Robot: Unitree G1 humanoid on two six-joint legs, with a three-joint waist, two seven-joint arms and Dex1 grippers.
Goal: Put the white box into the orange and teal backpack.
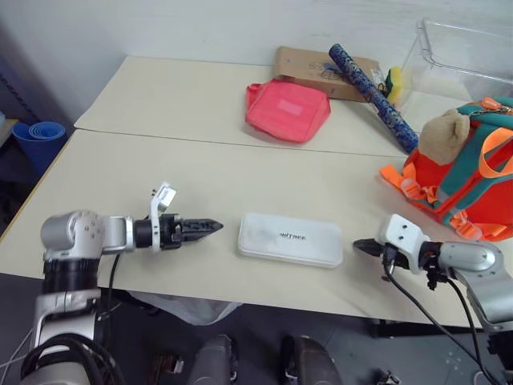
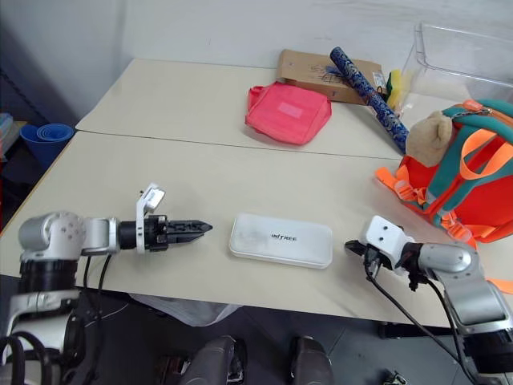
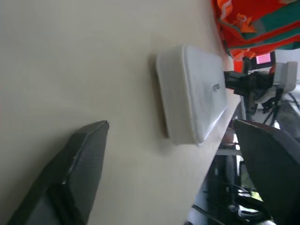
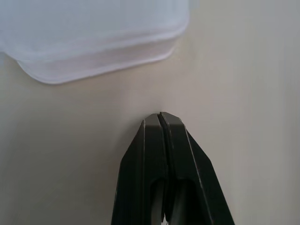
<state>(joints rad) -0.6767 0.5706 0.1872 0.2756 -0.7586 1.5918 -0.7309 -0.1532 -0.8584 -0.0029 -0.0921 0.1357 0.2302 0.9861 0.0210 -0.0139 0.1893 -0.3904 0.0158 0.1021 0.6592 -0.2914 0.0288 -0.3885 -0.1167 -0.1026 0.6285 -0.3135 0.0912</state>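
Observation:
The white box (image 1: 290, 239) lies flat near the table's front edge, grey lettering up, between my two grippers. My left gripper (image 1: 204, 227) hovers just off its left end, pointing at it. In the left wrist view its fingers (image 3: 79, 164) stand wide apart with nothing between them, and the box (image 3: 192, 93) lies ahead. My right gripper (image 1: 358, 246) sits a short way off the box's right end, shut and empty; its closed tips (image 4: 160, 115) point at a corner of the box (image 4: 93, 37). The orange and teal backpack (image 1: 457, 176) with its tan bear head stands at the right.
A pink-red pouch (image 1: 287, 108) lies at the back middle. Behind it are a cardboard box (image 1: 313, 68) and a dark blue patterned roll (image 1: 373, 84). A clear plastic bin (image 1: 465, 56) stands at the back right. A rolled-up blue mat stands at the left.

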